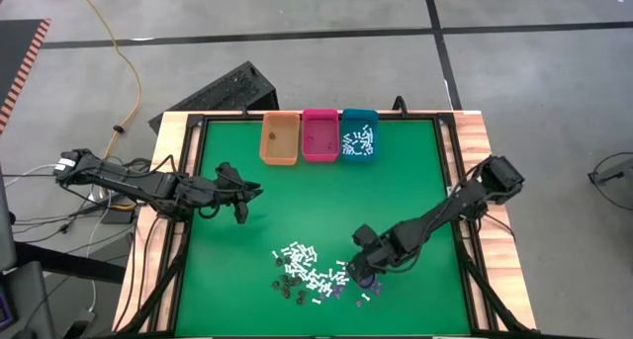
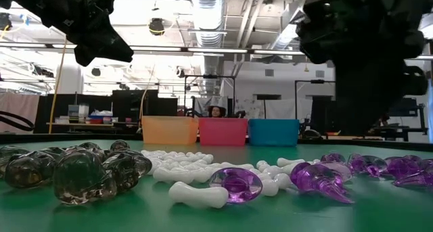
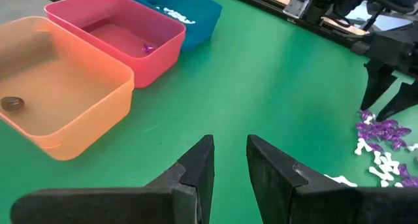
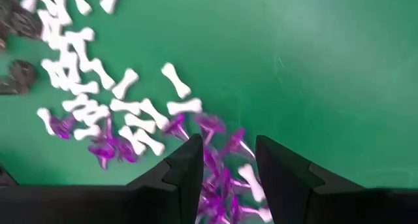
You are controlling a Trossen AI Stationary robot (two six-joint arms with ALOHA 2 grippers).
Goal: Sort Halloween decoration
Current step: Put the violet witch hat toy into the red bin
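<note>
Right hand [image 4: 225, 178] hangs low over the purple pieces [image 4: 215, 152] in the lower right of the high view, its fingers parted with a few purple bits showing in the gap, nothing gripped yet. These pieces, with the white bone-shaped sticks [image 1: 302, 260] and dark translucent lumps [image 2: 81, 171], make the heap of Halloween decoration on the green counter [image 1: 297, 201], lower centre of the high view. They look hard, glossy and very light, so I judge them slippery and apt to skid or flick away; a grip is best across a stick's narrow shaft or a purple bit's broad body, one piece at a time. Left hand [image 3: 228, 165] hovers, slightly parted and empty, near the orange bin [image 1: 279, 141], pink bin [image 1: 319, 136] and teal bin [image 1: 358, 136] at the high view's upper centre.
</note>
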